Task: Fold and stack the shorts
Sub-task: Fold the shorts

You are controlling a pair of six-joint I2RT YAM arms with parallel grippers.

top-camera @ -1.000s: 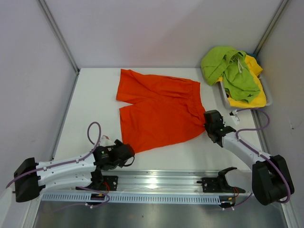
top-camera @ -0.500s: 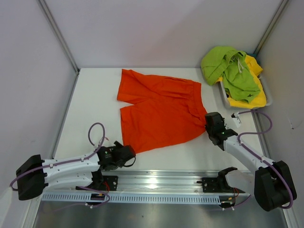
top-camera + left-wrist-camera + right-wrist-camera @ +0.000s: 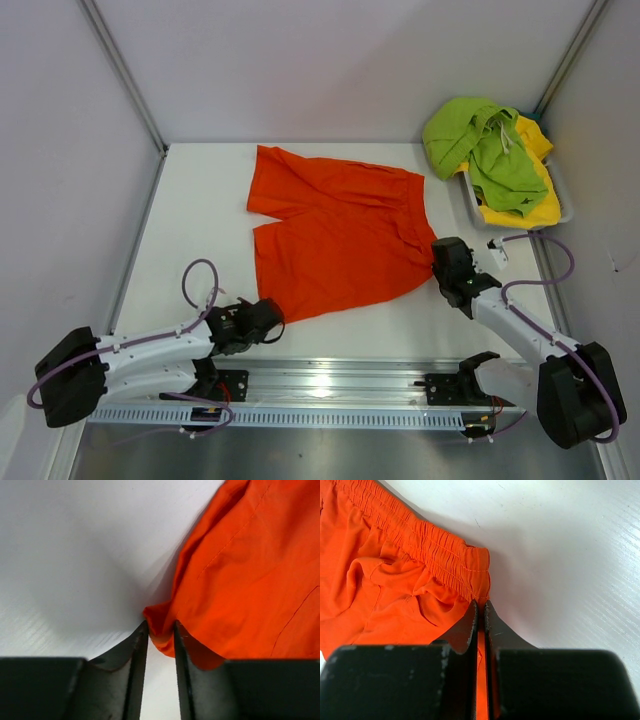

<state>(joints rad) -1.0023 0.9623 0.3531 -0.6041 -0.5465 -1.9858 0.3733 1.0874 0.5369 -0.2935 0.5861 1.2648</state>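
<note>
I hold the orange shorts (image 3: pixel 335 235) flat on the desk (image 3: pixel 200 220). The right pincer (image 3: pixel 480 607) clamps the waistband corner and the left pincer (image 3: pixel 160 627) apparently nips the leg-hem corner, so the near edge can fold over.

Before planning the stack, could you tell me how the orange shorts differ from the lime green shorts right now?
The orange shorts lie spread flat on the table; the lime green shorts sit crumpled over the tray, on yellow shorts. The right gripper pinches the orange waistband and the left gripper brackets its hem; the green pair is untouched. Both are unfolded.
</note>
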